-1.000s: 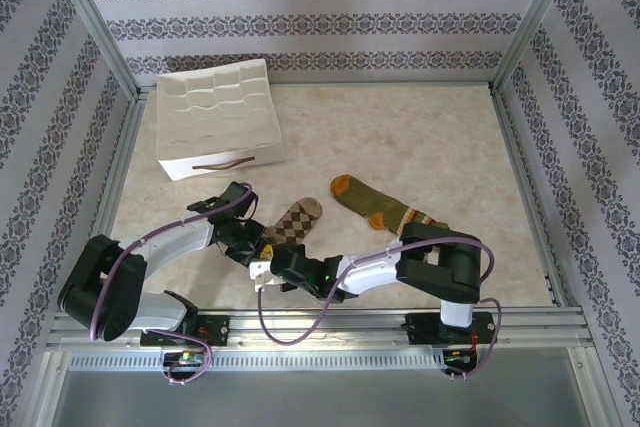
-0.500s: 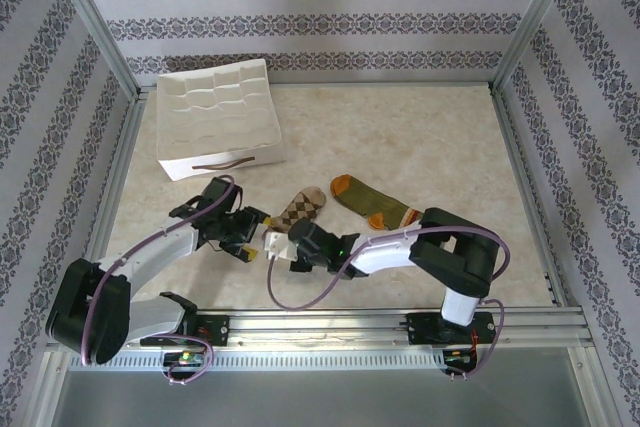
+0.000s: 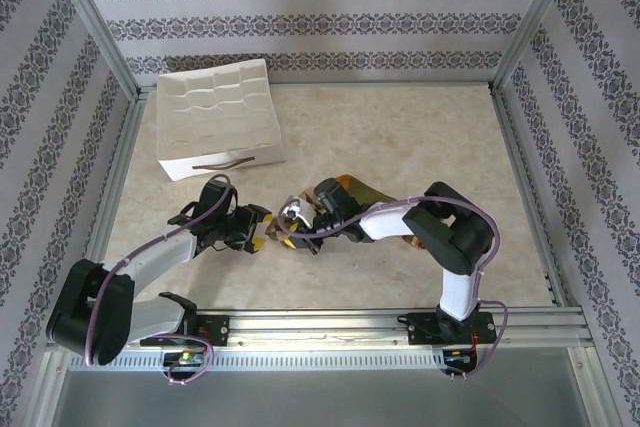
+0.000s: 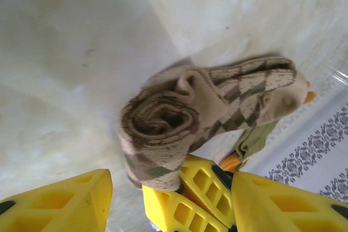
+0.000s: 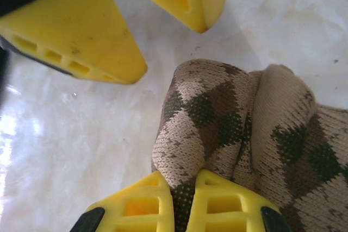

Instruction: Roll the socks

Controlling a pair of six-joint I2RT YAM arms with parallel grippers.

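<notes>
The tan-and-brown argyle sock (image 4: 163, 126) is coiled into a loose roll at its near end, its toe end lying flat on the table. My right gripper (image 5: 185, 188) is shut on the edge of that roll (image 5: 217, 118), and its yellow fingers (image 4: 190, 194) show under the roll in the left wrist view. My left gripper (image 4: 171, 180) stands open just left of the roll, one finger on each side of the right gripper's tips, holding nothing. In the top view both grippers (image 3: 258, 232) (image 3: 285, 235) meet at the table's middle front. The olive green sock (image 3: 362, 188) lies behind the right arm, partly hidden.
A white divided tray (image 3: 220, 112) stands at the back left. Patterned walls and metal frame posts (image 3: 95, 22) close in the table on three sides. The right arm's elbow (image 3: 455, 232) rises over the front right.
My left gripper has opened and let go of the argyle sock. My right gripper closed on the sock and moved away from the near edge, curling it into a roll.
</notes>
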